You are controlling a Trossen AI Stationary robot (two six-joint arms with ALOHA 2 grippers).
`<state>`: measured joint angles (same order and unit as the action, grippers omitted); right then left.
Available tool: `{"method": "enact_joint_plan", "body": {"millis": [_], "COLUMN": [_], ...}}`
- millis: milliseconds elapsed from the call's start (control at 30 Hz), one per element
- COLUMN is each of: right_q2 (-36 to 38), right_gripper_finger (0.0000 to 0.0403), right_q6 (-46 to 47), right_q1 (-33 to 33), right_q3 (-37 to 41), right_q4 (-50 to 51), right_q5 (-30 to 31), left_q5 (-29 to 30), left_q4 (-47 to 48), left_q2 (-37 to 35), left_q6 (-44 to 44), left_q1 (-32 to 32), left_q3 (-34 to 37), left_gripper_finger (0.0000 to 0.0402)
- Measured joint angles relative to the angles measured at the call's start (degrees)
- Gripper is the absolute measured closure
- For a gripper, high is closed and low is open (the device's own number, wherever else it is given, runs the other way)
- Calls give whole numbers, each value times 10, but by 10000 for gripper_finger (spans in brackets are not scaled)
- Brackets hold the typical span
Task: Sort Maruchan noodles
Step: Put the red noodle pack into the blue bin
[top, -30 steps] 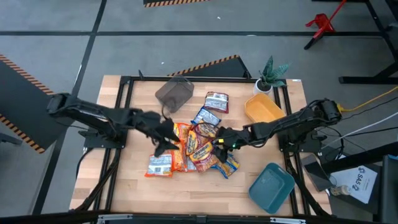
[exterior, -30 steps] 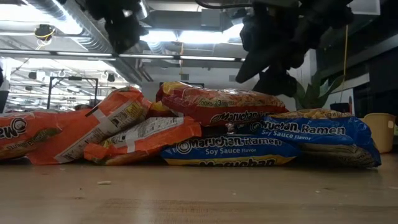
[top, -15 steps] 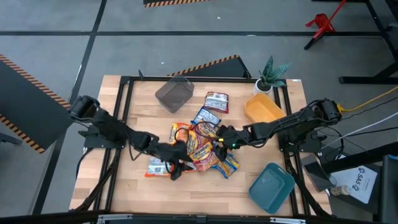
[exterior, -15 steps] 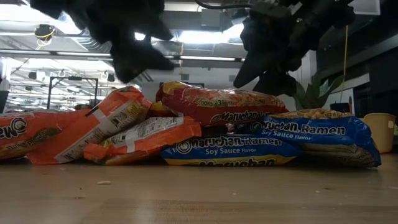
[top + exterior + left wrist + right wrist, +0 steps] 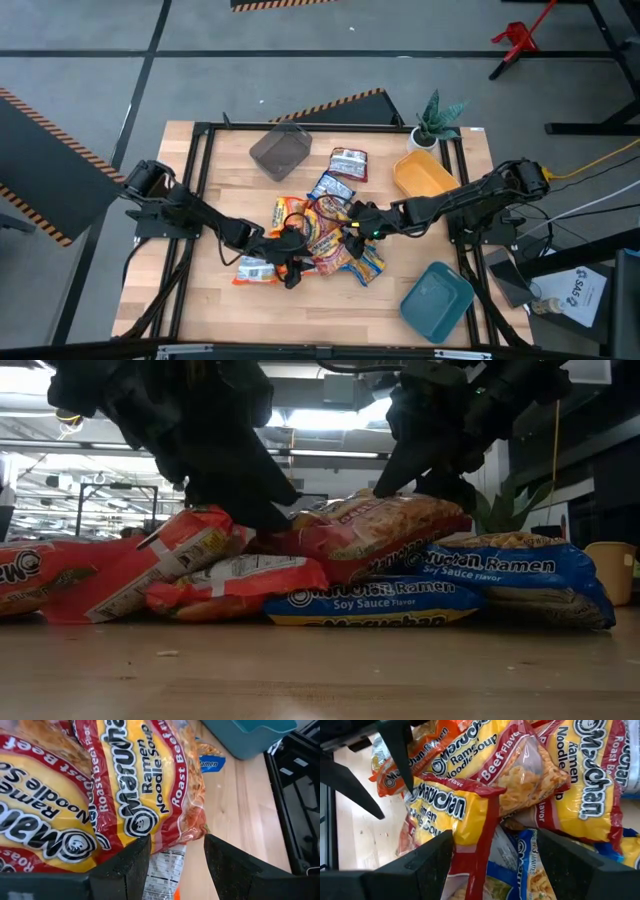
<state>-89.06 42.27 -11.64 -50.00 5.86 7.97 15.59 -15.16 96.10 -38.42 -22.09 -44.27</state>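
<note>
A heap of Maruchan noodle packets [image 5: 322, 240] lies mid-table: yellow-red roast beef ones on top, blue soy sauce ones [image 5: 500, 575] and orange ones [image 5: 190, 550] under them. My left gripper [image 5: 290, 270] is open and low at the heap's near-left side. The end of a roast beef packet [image 5: 125, 795] lies just ahead of its fingers [image 5: 177, 840]. My right gripper [image 5: 352, 222] hangs open over the heap's right part, with a yellow-red packet [image 5: 485, 805] below its fingers [image 5: 495, 835]. Whether it touches that packet, I cannot tell. My left gripper, fingers open, comes slanting down from the table's left and meets the top roast beef packet at its crimped end [image 5: 192, 827]. In the low view one finger [image 5: 255, 500] bears on that end. The packet sits tilted, its far end raised, resting on the blue packets.
A grey container [image 5: 280, 150] stands at the back, a yellow one [image 5: 425, 175] and a potted plant [image 5: 437, 120] at the back right, a teal one [image 5: 437, 300] at the near right. Two single packets [image 5: 348, 163] lie behind the heap. Bare wood lies along the near edge.
My left gripper has swung down and toward the table's near edge, from above the heap's left side to its near-left foot, staying open. The top roast beef packet, level before, now sits tipped and shifted toward my right gripper.
</note>
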Motion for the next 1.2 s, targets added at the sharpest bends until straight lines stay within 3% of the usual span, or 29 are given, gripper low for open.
{"method": "enact_joint_plan", "body": {"millis": [133,500,667,1200], "right_q2": [0,-61,-62,-65], "right_gripper_finger": [127,127,135,322], "right_q6": [9,8,11,9], "right_q1": [0,1,0,0], "right_q3": [0,0,1,0], "right_q4": [0,-89,-90,-90], "right_q5": [-6,-147,-145,-137], "left_q5": [2,16,19,5], "left_q4": [3,3,3,-18], "left_q2": [2,3,3,2], "left_q6": [-1,-2,-2,-16], "left_q1": [0,6,16,28], "left_q3": [0,1,2,2], "left_gripper_finger": [218,218,218,218]}}
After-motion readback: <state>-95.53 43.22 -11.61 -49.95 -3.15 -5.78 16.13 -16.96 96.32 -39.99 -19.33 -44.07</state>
